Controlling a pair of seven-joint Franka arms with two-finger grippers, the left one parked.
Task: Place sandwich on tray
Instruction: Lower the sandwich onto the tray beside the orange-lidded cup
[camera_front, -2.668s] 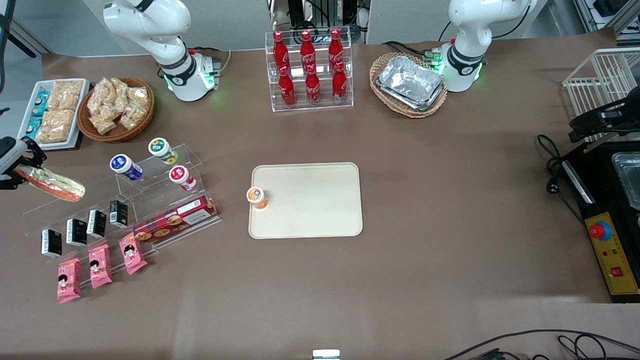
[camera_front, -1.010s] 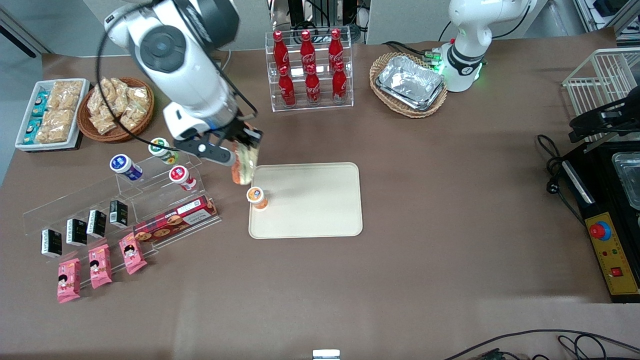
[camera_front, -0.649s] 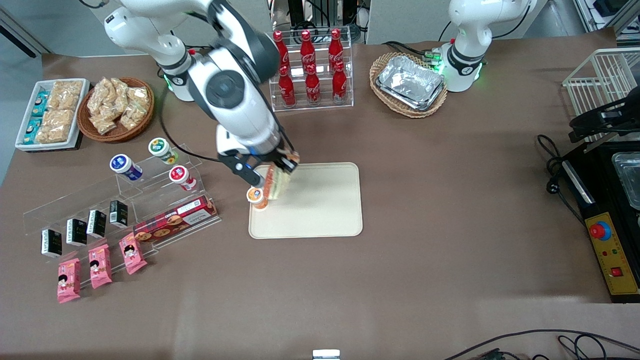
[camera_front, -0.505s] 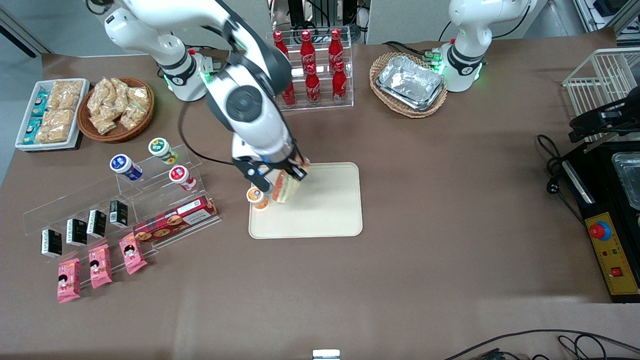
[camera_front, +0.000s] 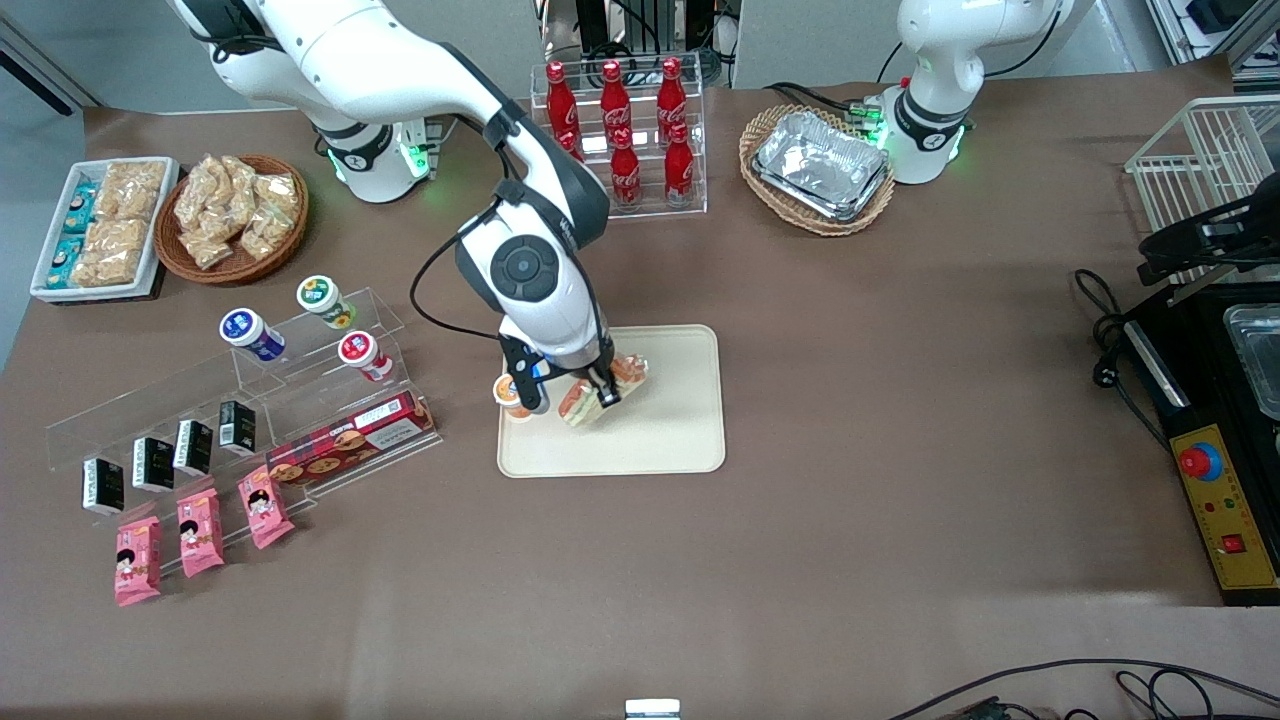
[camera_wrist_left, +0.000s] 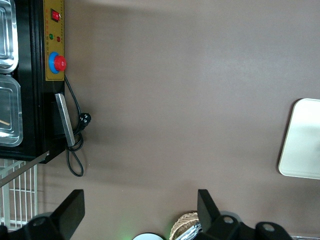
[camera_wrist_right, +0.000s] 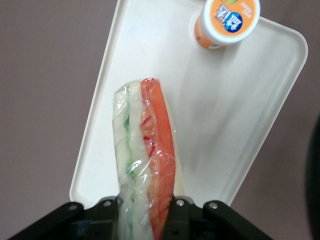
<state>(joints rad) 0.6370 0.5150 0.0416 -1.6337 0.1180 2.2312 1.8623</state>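
The clear-wrapped sandwich (camera_front: 600, 392) with white, green and orange layers is held in my right gripper (camera_front: 590, 392), which is shut on it. It is over the cream tray (camera_front: 670, 420), near the tray's end toward the working arm. In the right wrist view the sandwich (camera_wrist_right: 145, 150) runs out from between the gripper's fingers (camera_wrist_right: 106, 212), over the tray (camera_wrist_right: 220, 125). Whether the sandwich touches the tray I cannot tell.
An orange-lidded cup (camera_front: 512, 394) stands on the tray's edge beside the gripper, also in the wrist view (camera_wrist_right: 227, 20). A clear stepped rack (camera_front: 300, 390) with cups, a red cookie box and small cartons lies toward the working arm's end. A cola bottle rack (camera_front: 618, 140) and foil trays in a wicker basket (camera_front: 818, 168) stand farther from the camera.
The gripper carried the sandwich from the working arm's end of the table to above the tray, then lowered it and turned it flatter over the tray.
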